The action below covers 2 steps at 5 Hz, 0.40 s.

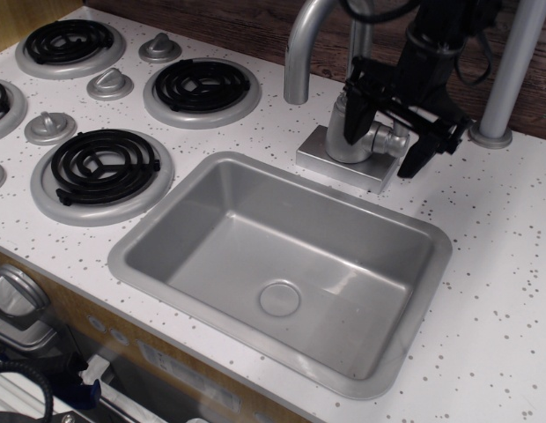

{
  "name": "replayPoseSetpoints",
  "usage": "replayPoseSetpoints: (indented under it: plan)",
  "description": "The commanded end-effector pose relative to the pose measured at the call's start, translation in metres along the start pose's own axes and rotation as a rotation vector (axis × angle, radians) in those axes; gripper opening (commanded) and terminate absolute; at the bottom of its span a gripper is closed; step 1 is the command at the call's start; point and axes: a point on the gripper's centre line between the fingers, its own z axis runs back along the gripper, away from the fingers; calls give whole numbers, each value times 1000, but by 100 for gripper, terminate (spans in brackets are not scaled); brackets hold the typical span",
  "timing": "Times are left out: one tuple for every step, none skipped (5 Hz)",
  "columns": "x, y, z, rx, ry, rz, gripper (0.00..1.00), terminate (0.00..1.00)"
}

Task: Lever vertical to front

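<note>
Lever point(394, 139) on the right side of the faucet base, upper right of the frame, is a small matte silver-grey peg-and-paddle piece, and only its stubby end shows between the black gripper point(385, 141) parts. It looks like rigid moulded plastic or light metal: stiff, light and smooth, probably a little slippery, and pivoted on its side peg so it should swing rather than lift. Because it is short, a hold near the peg gives little leverage; the better place, I judge, is the flat faces of the paddle toward its free end, pinched across the thin dimension, or simply pushed from behind by one finger.

One of the fingers point(355, 110) hangs in front of the faucet body and the other comes down at the right, so they stand wide apart, straddling the lever without clamping it. Whether either one touches the lever cannot be told.

Nearby, the tall curved spout point(301, 53) rises above the square faucet base point(343, 166), which sits on the speckled white worktop point(511, 264) just behind the grey sink point(431, 256).
</note>
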Motion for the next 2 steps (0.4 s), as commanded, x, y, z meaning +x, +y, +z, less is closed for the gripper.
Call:
replayPoseSetpoints:
  plan:
    - [13, 4, 27, 21, -161, -15, 100, 0]
    - [21, 10, 31, 48, -216, -45, 100, 0]
